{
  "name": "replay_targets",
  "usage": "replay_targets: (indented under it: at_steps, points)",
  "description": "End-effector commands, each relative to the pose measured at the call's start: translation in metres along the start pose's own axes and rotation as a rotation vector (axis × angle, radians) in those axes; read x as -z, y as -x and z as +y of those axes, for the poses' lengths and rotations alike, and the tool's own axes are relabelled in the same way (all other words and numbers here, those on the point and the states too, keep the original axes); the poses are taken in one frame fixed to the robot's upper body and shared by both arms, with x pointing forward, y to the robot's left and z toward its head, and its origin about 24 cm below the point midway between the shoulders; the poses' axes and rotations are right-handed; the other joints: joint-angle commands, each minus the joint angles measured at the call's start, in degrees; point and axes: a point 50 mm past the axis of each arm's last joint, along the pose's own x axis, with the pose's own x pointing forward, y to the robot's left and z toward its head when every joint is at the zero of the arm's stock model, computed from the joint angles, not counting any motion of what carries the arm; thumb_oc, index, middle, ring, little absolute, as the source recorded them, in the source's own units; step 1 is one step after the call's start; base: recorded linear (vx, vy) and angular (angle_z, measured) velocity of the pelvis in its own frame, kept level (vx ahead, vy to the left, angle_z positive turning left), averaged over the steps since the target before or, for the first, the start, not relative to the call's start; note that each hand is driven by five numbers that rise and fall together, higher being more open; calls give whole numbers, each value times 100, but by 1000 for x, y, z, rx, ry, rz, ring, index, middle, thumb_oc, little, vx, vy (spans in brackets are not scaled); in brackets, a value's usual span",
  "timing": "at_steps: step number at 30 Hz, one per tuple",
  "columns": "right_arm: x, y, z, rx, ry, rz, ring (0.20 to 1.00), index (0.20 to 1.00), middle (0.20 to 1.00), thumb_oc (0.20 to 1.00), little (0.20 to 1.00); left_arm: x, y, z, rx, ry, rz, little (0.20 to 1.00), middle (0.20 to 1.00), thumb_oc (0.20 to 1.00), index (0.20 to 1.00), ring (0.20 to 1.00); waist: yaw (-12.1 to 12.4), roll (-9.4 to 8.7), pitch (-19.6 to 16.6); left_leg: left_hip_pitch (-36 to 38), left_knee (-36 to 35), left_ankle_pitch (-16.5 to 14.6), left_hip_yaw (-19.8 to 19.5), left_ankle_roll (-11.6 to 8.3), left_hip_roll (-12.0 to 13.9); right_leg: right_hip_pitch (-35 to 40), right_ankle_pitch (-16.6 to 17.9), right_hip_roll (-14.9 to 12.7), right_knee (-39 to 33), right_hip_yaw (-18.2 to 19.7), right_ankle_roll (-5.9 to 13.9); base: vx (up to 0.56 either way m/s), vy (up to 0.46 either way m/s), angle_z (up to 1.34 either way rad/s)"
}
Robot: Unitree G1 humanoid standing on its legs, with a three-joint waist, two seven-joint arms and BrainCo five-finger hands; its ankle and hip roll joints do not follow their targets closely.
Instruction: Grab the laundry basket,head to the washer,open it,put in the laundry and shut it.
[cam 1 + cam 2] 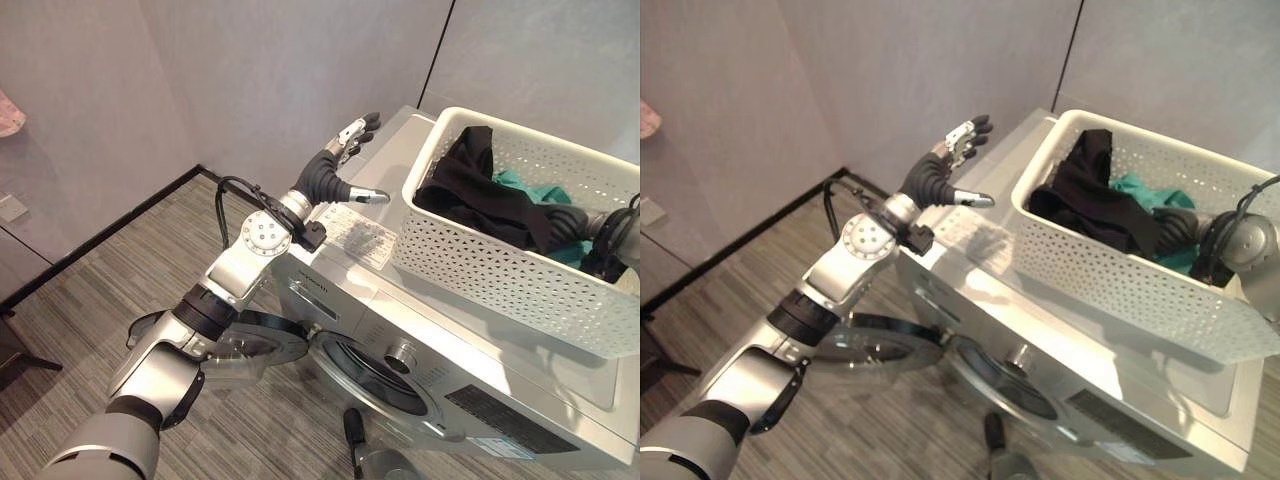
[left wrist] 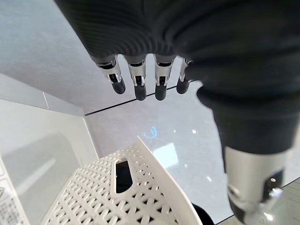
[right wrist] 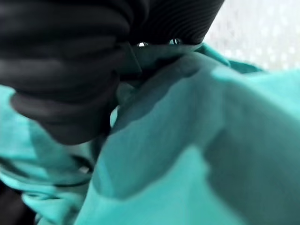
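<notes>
Basket (image 1: 500, 270) sits atop washer (image 1: 400, 330), door (image 1: 255, 345) open. Right hand (image 1: 1185, 232) buried in teal laundry (image 3: 197, 154) inside basket, grip unclear. Left hand (image 1: 345, 165) released above washer. Loading, shutting remain.

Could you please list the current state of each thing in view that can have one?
washer door: swung open.
laundry basket: on top of the washer, holding clothes.
black garment: in the basket.
teal garment: in the basket, right hand buried in it.
left hand: raised, fingers straight, empty.
</notes>
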Motion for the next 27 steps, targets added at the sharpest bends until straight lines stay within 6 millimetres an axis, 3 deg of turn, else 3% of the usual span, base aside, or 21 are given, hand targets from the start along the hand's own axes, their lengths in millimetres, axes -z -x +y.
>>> replay_targets:
  at_steps: [1,5,7,9,12,15,17,22,23,27]
  points:
    - [4,-2,-2,49,-12,14,200,200,200,200,200,-21,-1,15,-41,-7,-102,1000,1000,1000,1000,1000,166,6,-21,322,78,-27,146,317,-54,-676,-742,-429,1150,25,376,0,0,0]
    - [-2,-3,-19,199,-123,-45,200,200,200,200,200,-19,0,15,-57,0,-100,1000,1000,1000,1000,1000,170,4,-67,347,106,-94,155,340,-69,-631,-741,-429,1145,43,379,0,0,0]
    - [-15,4,-49,376,-213,-130,200,200,200,200,200,-16,1,16,-72,9,-93,1000,1000,1000,1000,1000,179,-28,-124,368,180,-163,172,357,-77,-589,-742,-421,1137,67,383,0,0,0]
    - [-19,8,-58,428,-230,-156,200,200,200,200,200,-15,2,18,-79,10,-89,1000,1000,1000,1000,1000,175,-32,-131,379,217,-196,178,368,-81,-571,-743,-417,1136,84,385,-4,7,-2]
    - [-33,29,-92,606,-261,-247,200,200,200,200,200,-9,9,23,-92,19,-71,1000,1000,1000,1000,1000,188,-84,-194,418,350,-299,206,399,-90,-505,-729,-400,1124,146,392,-11,20,-7]
    - [-45,47,-112,717,-245,-314,200,200,200,200,200,-5,16,25,-87,17,-58,1000,1000,1000,1000,1000,187,-142,-274,479,417,-406,248,427,-97,-455,-704,-382,1096,199,405,-6,19,-19]
    - [-53,69,-137,880,-259,-379,200,200,200,200,200,-2,24,28,-90,22,-51,1000,1000,1000,1000,1000,219,-214,-354,531,562,-522,297,463,-115,-389,-659,-347,1060,295,434,-7,27,-8]
    - [-71,106,-167,1167,-169,-413,200,200,200,200,200,0,35,29,-114,36,-56,1000,1000,1000,1000,1000,295,-287,-457,604,811,-752,326,534,-162,-283,-631,-311,1049,428,481,-17,29,-16]
    - [-73,113,-171,1248,-73,-358,200,200,200,200,200,1,38,28,-116,35,-60,1000,1000,1000,1000,1000,341,-302,-481,611,897,-826,330,565,-191,-235,-609,-330,1038,437,487,-23,44,-9]
    - [-73,123,-176,1402,40,-248,200,200,200,200,200,5,44,24,-139,56,-54,1000,1000,1000,1000,1000,430,-324,-487,567,1137,-983,289,623,-272,-160,-566,-377,988,475,525,-42,48,-13]
